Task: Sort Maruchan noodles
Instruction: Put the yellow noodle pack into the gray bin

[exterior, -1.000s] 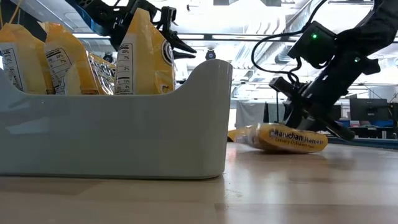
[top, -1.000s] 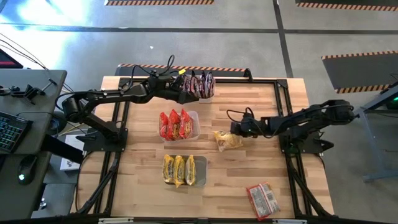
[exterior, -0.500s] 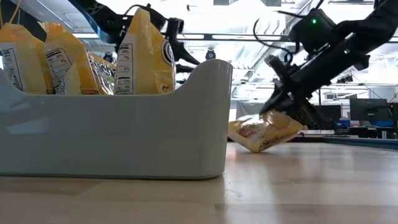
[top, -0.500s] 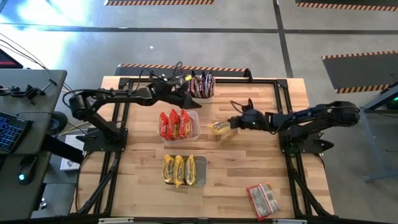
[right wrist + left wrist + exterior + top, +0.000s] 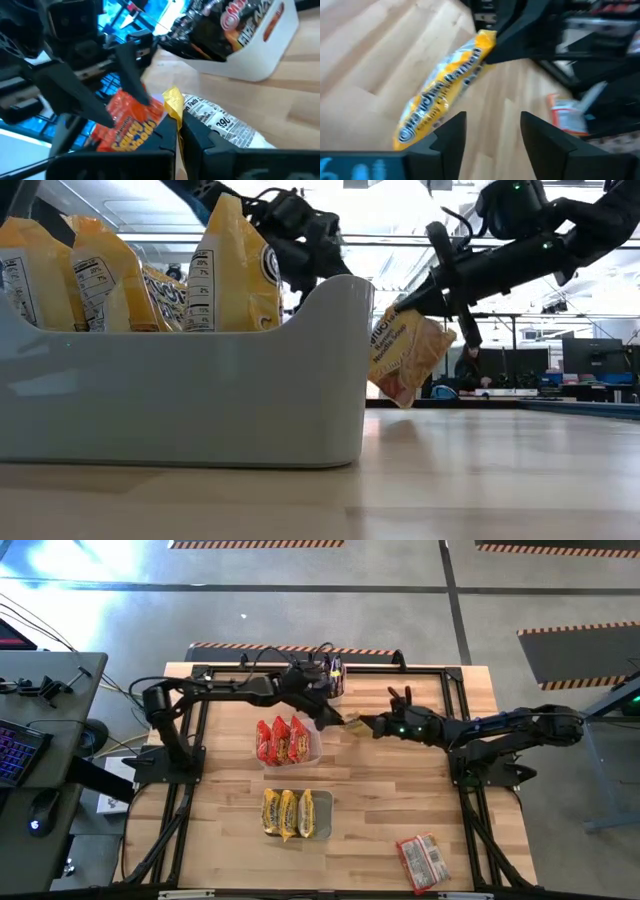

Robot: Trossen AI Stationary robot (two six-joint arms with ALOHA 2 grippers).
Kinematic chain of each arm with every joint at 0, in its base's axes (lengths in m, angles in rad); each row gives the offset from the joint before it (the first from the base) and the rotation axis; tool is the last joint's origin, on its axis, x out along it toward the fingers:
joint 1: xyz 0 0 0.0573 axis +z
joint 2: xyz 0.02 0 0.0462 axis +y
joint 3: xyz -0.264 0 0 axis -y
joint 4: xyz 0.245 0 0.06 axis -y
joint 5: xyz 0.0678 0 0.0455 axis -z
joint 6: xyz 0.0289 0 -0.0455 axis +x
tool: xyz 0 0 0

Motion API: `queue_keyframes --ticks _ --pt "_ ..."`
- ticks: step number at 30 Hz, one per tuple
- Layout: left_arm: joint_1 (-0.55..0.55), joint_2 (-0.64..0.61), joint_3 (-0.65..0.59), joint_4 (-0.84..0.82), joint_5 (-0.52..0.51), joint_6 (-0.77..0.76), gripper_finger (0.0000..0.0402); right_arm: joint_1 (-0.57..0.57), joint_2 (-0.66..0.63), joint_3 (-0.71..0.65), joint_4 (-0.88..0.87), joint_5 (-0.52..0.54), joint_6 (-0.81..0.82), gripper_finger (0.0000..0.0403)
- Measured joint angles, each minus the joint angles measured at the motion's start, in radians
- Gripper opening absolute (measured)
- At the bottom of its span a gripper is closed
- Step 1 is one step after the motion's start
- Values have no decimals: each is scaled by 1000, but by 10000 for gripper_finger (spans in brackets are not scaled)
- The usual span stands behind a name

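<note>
A yellow noodle packet (image 5: 408, 352) hangs in the air, clear of the table, with my right gripper (image 5: 177, 142) shut on its end. My left gripper (image 5: 492, 135) stands open just short of the packet (image 5: 445, 90), beside the tub of red packets (image 5: 288, 740); I see no touch. Yellow packets (image 5: 287, 812) stand on edge in the near tub (image 5: 200, 395). Dark packets (image 5: 235, 25) stand in the far tub (image 5: 325, 675). My right gripper pinches the yellow packet's crimped end (image 5: 174, 102) between its two fingers. The fingers come nearly level from the table's right side. The packet hangs tilted below them, lifted clear of the table, its printed back (image 5: 220, 122) toward the wrist camera.
A red packet (image 5: 425, 862) lies flat at the table's near right corner. The three tubs sit in a row down the table's middle. Bare wood shows between the tubs and the right arm (image 5: 500, 727).
My right gripper has risen and gone toward the table's left and far side, rolling its wrist; the yellow packet has come off the table and now hangs from its end. My left gripper has left the dark-packet tub and swung right and down toward the packet.
</note>
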Motion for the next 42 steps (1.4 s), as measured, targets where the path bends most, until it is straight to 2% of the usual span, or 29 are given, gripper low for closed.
queue_keyframes --ticks 3,8,15,28,36,42 --pt "-14 21 57 -70 -79 99 194 0 0 0 31 -2 -5 0" --pt "-36 30 98 -92 -185 248 218 0 0 0 64 -22 -27 0" --pt "-56 29 98 -113 -186 360 227 0 0 0 92 -33 -51 0" --pt "-62 78 96 -85 -185 347 227 1 0 1 131 -72 -83 0" --pt "-69 88 97 -63 -160 425 227 1 0 2 142 -77 -91 0" --pt "-69 118 97 -4 -147 424 227 1 0 2 155 -81 -109 0"
